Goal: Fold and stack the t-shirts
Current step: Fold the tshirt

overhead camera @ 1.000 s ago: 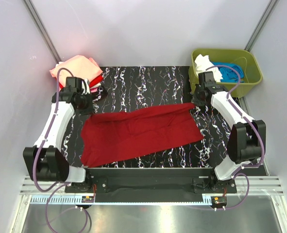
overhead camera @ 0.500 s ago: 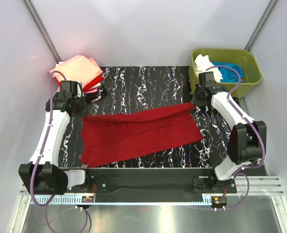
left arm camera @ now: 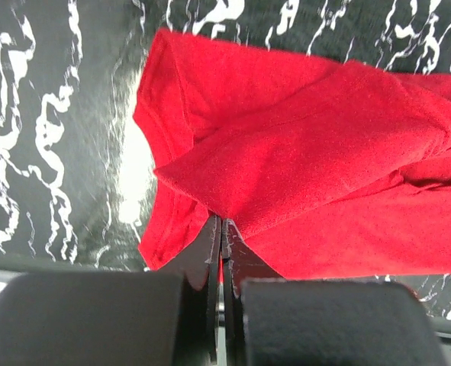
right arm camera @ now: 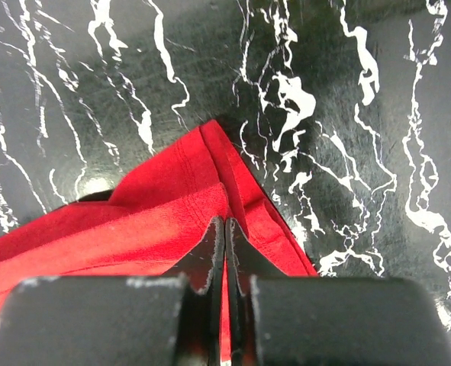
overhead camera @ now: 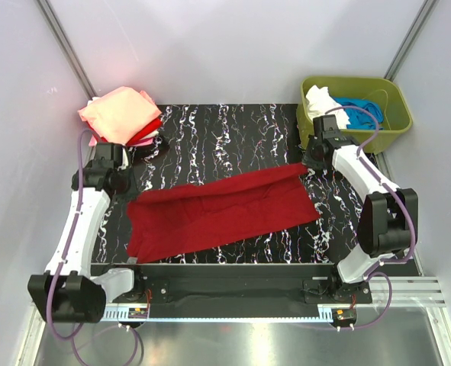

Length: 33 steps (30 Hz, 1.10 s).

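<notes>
The dark red t-shirt lies stretched across the black marbled table, in a long band from near left to far right. My left gripper is shut on its far left corner. In the left wrist view my gripper pinches a raised fold of the shirt. My right gripper is shut on the far right corner. In the right wrist view my gripper pinches the hem of the shirt, lifted slightly off the table.
A stack of folded t-shirts, salmon-pink on top with a bright red one beneath, sits at the back left. An olive-green tub at the back right holds a white shirt and a blue one.
My left gripper has moved toward the near edge with the shirt's left corner, narrowing the shirt's left end. The right gripper has stayed almost still.
</notes>
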Tool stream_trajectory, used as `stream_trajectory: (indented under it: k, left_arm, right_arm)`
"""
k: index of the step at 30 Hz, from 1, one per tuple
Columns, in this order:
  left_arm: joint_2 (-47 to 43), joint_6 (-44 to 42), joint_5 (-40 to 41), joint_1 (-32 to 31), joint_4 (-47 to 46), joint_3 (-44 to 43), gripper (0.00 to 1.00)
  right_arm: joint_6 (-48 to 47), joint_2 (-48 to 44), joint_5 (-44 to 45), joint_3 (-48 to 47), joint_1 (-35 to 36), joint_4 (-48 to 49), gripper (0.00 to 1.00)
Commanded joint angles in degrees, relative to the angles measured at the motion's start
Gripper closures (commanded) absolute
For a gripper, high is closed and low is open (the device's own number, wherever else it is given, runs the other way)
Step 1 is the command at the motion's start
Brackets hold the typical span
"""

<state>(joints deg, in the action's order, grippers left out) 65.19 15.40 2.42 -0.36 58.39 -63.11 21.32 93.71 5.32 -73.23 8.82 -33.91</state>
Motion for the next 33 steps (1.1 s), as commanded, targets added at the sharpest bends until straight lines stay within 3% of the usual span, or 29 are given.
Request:
stream_trajectory:
  k: [1,3,4,5,8,10,13,16,18,25,30,33]
  left_arm:
    - [-3.7,2.8,1.1,0.3,2.1,2.4,0.98]
    - [-5.2,4.4,-0.7,0.3,4.2,3.3,0.91]
    - [-6.3,6.3,-2.1,0.3,5.3,4.4,0.78]
    - [-6.7,6.8,-4.3,0.3,6.1,4.9,0.67]
    - [-10.0,8.1,-7.2,0.3,8.5,6.0,0.43]
    - [-12.8,8.8,-7.2,0.3,9.5,5.4,0.34]
    - [-14.8,9.6,-8.2,0.3,6.3,7.3,0.32]
    - [-14.0,11.2,-9.4,0.4,1.2,12.0,0.38]
    - [-13.2,13.1,-9.5,-0.6,-1.8,15.5,0.41]
    - [-5.6,17.6,-4.8,-3.2,-6.6,13.5,0.44]
    - [3.1,20.9,-6.2,-6.0,-13.7,17.7,0.5]
    - [10.3,22.0,-5.8,-8.2,-19.0,18.4,0.52]
  right_arm:
    - [1.3,0.9,0.7,1.0,-0.4,-0.8,0.95]
    - [2.8,1.3,2.9,2.0,-0.4,-1.7,0.87]
    - [3.4,1.5,5.1,2.7,-0.5,-2.7,0.64]
    - [3.8,1.3,5.9,3.2,-0.6,-3.2,0.49]
    - [5.6,-0.6,7.8,4.3,-0.7,-4.2,0.2]
    - [5.8,-3.0,8.4,4.5,-0.7,-4.6,0.18]
    - [6.5,-5.7,6.0,4.5,-0.6,-3.1,0.18]
    - [5.1,-5.6,-2.1,4.2,2.1,0.1,0.22]
    - [4.0,-4.1,-2.7,3.5,4.3,0.1,0.23]
    - [1.3,9.4,-13.5,-0.1,6.6,0.9,0.29]
    - [-1.5,18.3,-14.4,-4.1,7.3,-3.7,0.31]
    - [-1.5,18.2,-13.7,-2.5,7.4,-4.3,0.33]
